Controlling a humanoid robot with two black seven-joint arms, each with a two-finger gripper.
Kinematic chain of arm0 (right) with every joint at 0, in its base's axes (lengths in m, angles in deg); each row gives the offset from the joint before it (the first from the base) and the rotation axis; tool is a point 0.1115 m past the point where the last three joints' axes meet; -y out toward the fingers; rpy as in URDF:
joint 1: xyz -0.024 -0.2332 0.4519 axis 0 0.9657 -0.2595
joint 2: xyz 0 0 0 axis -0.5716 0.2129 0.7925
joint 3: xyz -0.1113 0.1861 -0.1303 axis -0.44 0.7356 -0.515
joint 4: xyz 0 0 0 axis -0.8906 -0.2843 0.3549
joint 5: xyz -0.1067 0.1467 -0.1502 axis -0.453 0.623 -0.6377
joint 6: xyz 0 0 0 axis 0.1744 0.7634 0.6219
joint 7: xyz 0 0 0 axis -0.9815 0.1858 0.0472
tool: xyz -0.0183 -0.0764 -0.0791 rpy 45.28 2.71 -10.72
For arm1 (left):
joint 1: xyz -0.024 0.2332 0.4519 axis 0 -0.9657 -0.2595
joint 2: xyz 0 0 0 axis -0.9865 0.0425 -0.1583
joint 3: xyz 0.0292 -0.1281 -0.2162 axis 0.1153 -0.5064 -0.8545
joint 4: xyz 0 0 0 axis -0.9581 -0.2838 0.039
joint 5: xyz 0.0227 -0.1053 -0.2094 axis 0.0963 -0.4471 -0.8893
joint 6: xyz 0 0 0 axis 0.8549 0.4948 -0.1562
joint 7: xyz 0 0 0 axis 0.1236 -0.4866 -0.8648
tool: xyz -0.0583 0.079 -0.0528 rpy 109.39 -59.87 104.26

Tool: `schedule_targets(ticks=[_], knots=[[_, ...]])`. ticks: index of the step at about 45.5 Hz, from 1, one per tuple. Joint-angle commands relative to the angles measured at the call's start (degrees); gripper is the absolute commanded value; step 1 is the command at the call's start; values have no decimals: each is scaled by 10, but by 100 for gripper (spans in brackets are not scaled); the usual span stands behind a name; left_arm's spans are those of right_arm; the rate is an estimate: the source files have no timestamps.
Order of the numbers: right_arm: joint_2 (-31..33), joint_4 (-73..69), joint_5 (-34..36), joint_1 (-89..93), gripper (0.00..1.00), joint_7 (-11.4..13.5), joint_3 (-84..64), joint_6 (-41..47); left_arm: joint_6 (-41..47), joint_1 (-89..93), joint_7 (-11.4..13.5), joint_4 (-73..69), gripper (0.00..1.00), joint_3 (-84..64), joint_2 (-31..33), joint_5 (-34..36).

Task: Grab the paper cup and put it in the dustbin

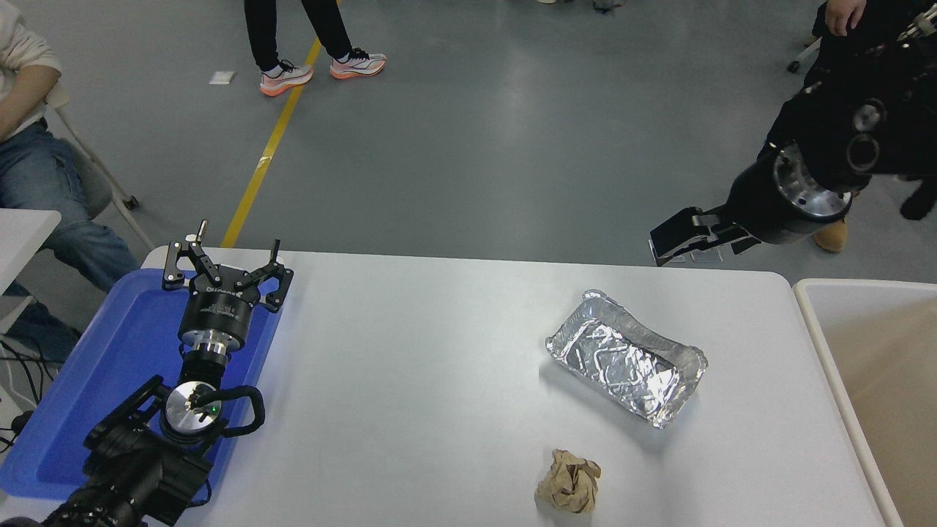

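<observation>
Judging progress: no paper cup visible anywhere
Right gripper (662,247): left of dustbin (805,307), apparently empty; spread unclear
Left gripper (223,262): fingers spread

Only one piece of print shows: a short line of pale lettering on the black body of the left gripper (223,274), at the near left over the blue tray (110,351). It is too small and blurred to read, and no other text, number or sign is legible
</observation>
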Motion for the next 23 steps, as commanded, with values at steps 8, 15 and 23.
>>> schedule_targets(ticks=[8, 15, 23], knots=[[-61, -7, 68, -1, 100, 1, -4, 87, 0, 0, -1, 0, 100, 0, -1, 1], [-72, -4, 69, 1, 100, 1, -17, 83, 0, 0, -1, 0, 100, 0, -1, 1], [-71, -3, 68, -5, 100, 2, -49, 86, 0, 0, -1, 0, 100, 0, -1, 1]])
